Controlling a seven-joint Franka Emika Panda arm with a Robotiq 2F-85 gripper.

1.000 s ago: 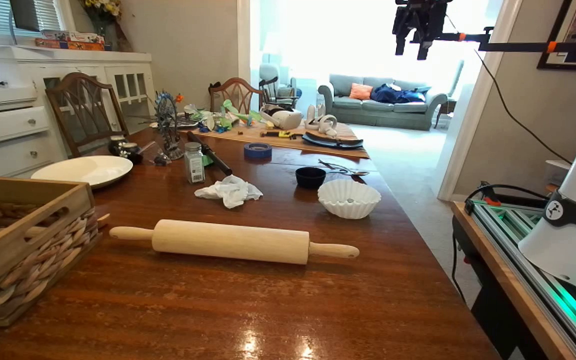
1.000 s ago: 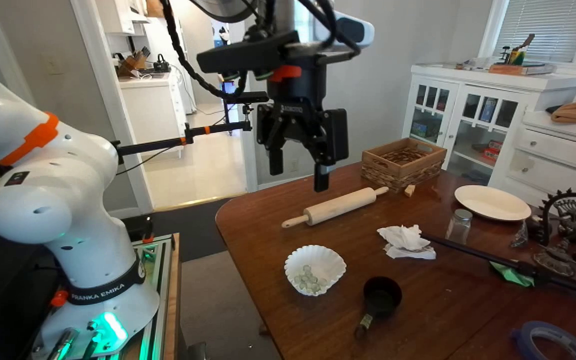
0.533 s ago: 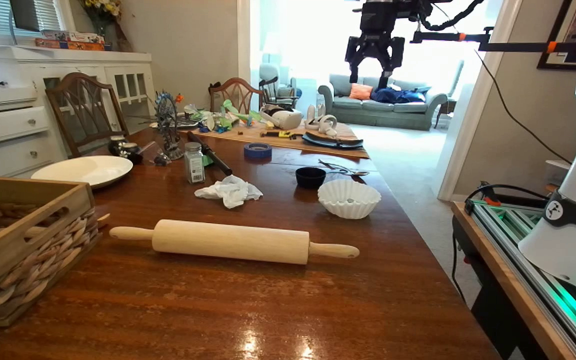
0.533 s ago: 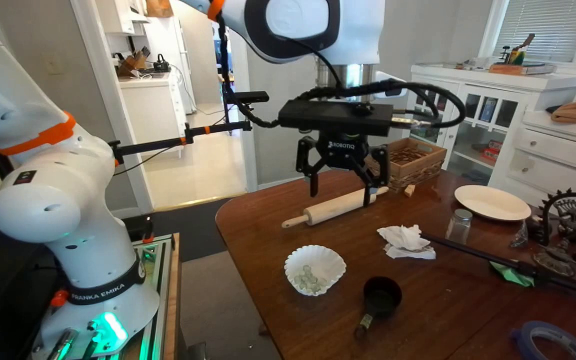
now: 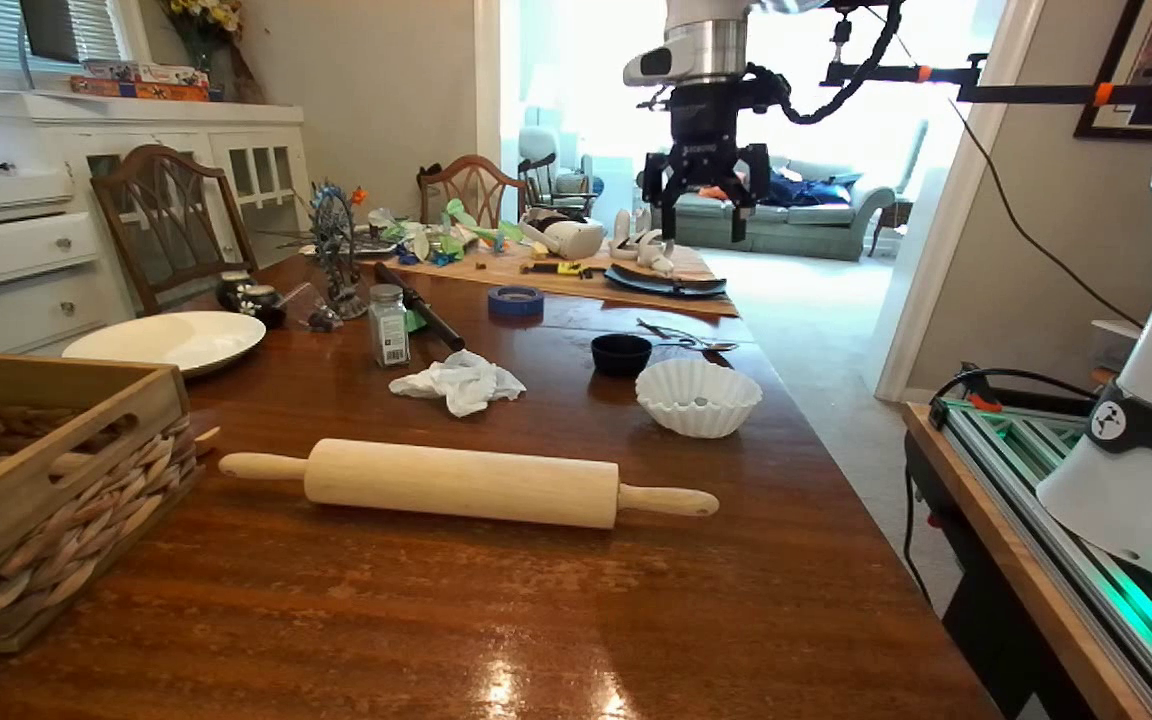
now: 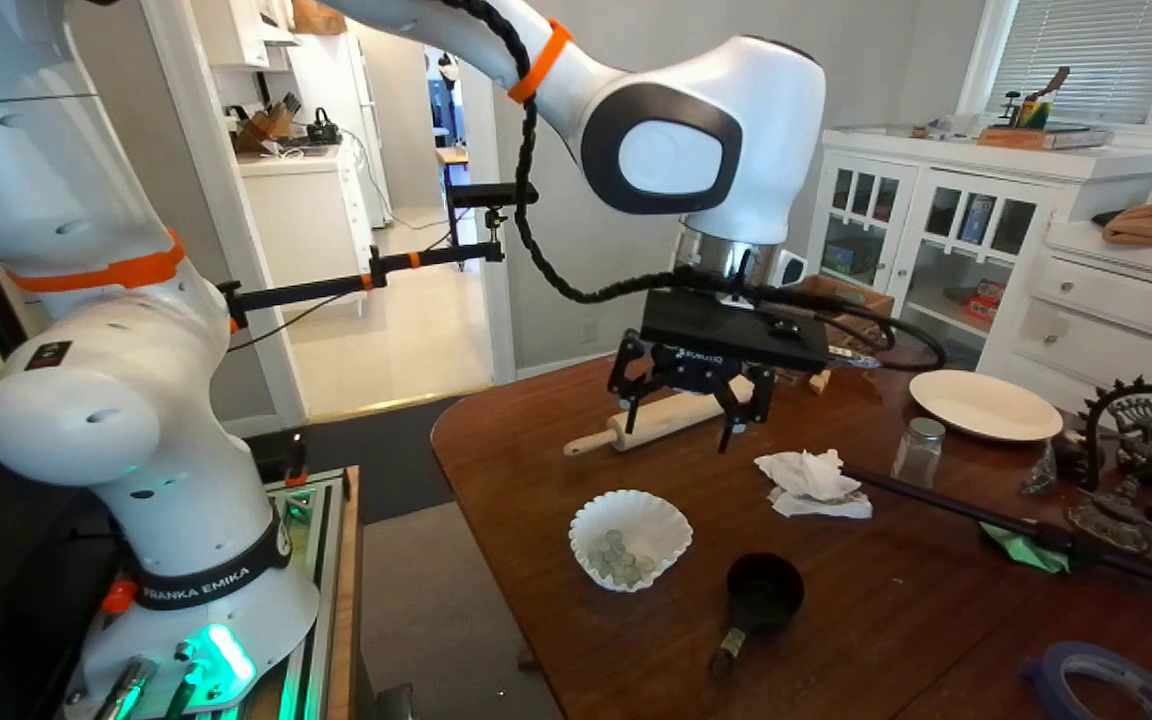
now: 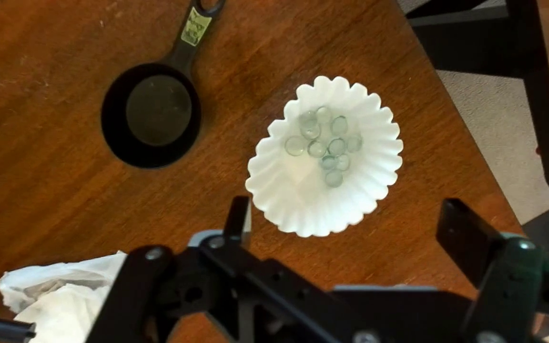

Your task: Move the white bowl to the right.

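Observation:
The white bowl has a fluted rim and stands upright on the table near its edge. It also shows in an exterior view and in the wrist view. Several clear glass-like pebbles lie in it. My gripper is open and empty, pointing down, well above the table. It also shows in an exterior view. In the wrist view the bowl lies ahead of the open fingers, nearer the left finger and apart from both.
A black measuring cup stands close beside the bowl. A wooden rolling pin and crumpled white paper lie nearby. A wicker-sided wooden crate, a glass jar and a white plate stand farther off.
My gripper has come down toward the table and turned. It moved left in an exterior view and stays open. The bowl and other objects have not moved.

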